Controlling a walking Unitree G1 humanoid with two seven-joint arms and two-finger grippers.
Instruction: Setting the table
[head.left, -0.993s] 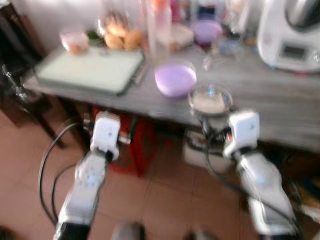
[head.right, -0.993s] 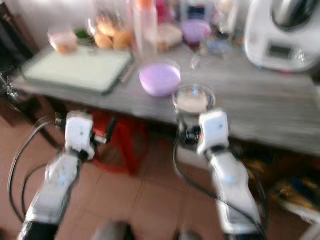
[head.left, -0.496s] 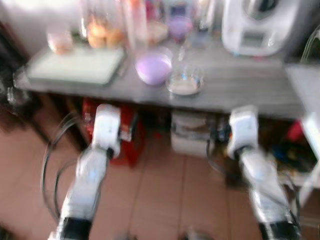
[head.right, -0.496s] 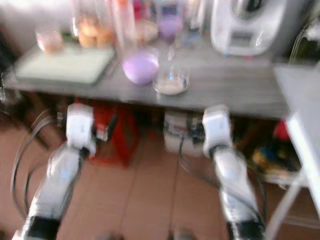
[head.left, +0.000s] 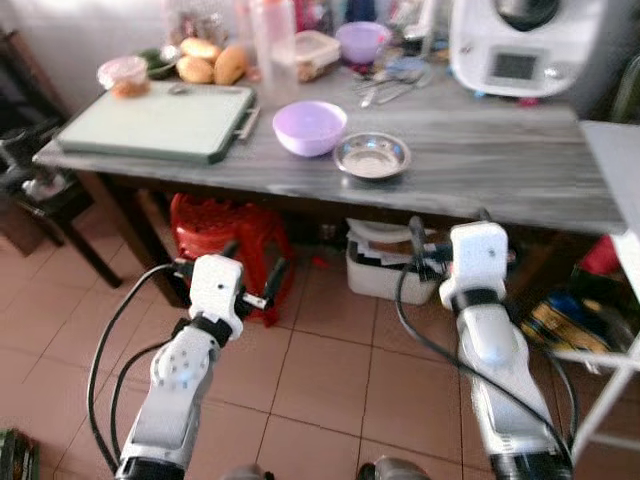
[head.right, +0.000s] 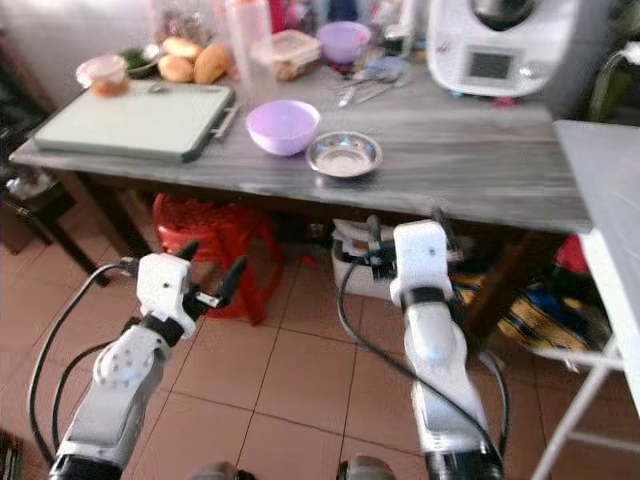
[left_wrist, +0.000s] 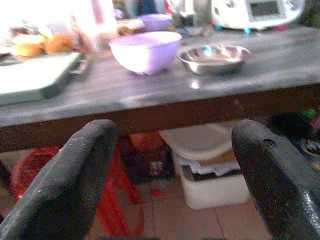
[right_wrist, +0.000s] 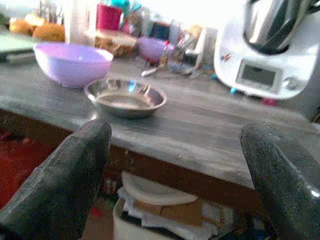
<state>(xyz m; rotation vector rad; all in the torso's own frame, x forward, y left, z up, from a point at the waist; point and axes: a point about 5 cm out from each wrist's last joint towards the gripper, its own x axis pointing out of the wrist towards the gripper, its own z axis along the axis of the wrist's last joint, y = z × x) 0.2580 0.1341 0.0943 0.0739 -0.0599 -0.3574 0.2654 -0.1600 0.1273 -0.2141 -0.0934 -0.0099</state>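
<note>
Left eye view shows both arms held low in front of the surface (head.left: 480, 165), their tips a little higher than its front edge, while the steel bowl (head.left: 372, 156) sits near that edge with the purple bowl (head.left: 310, 128) just beside it, toward the robot's left and a little further back. The steel bowl lies ahead of and lower than both sets of fingers, between the two arms. It looks somewhat nearer the right gripper (right_wrist: 172, 165), so that arm seems the likelier one to reach forward and down for it. The left gripper (left_wrist: 172, 165) has its fingers spread wide with nothing between them, and the right one is likewise spread and empty. Being round, the bowls have no long axis to line up with; the rim is what the fingers would have to pinch. From the wrist views you get the low side-on look: both bowls stand no higher than finger level, with the white plastic box (left_wrist: 210, 175) under the surface. From the head views you get the layout from above: a green tray (head.left: 160, 120) at the far left and a white kitchen machine (head.left: 515, 45) at the back right.
</note>
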